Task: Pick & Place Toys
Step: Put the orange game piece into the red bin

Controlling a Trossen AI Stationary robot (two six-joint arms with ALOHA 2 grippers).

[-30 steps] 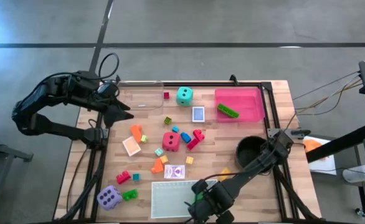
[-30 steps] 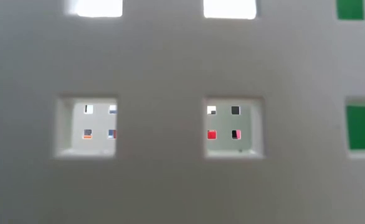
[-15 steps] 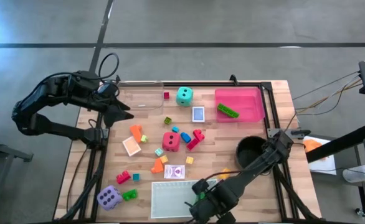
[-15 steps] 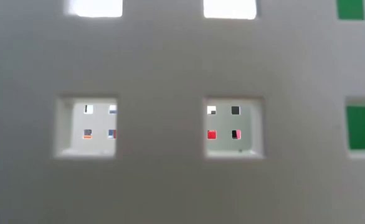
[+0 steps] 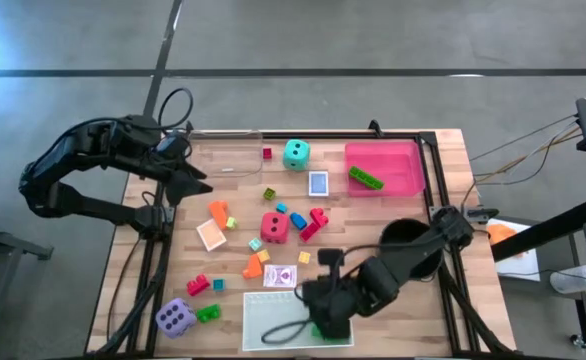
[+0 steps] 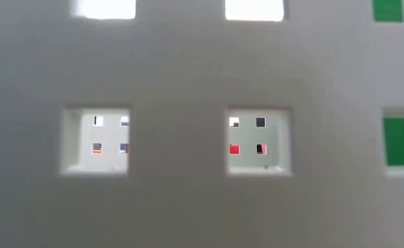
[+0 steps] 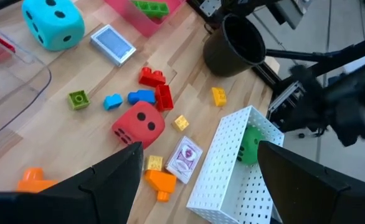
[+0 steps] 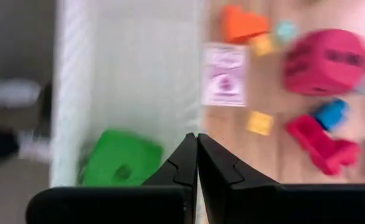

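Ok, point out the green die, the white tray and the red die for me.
green die (image 8: 117,167), right wrist view, on its upper face.
white tray (image 7: 223,168), left wrist view, on its perforated side wall.
red die (image 5: 273,226), high view, on its top face.

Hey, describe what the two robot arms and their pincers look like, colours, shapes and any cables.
Both arms are black or very dark, built of jointed rounded segments. The left arm carries a looped black cable near its wrist, and its left pincer ends in two broad, flat, pointed dark fingers. The right arm looks the same; its right pincer has two matte black fingers with stepped inner edges. No markings are visible.
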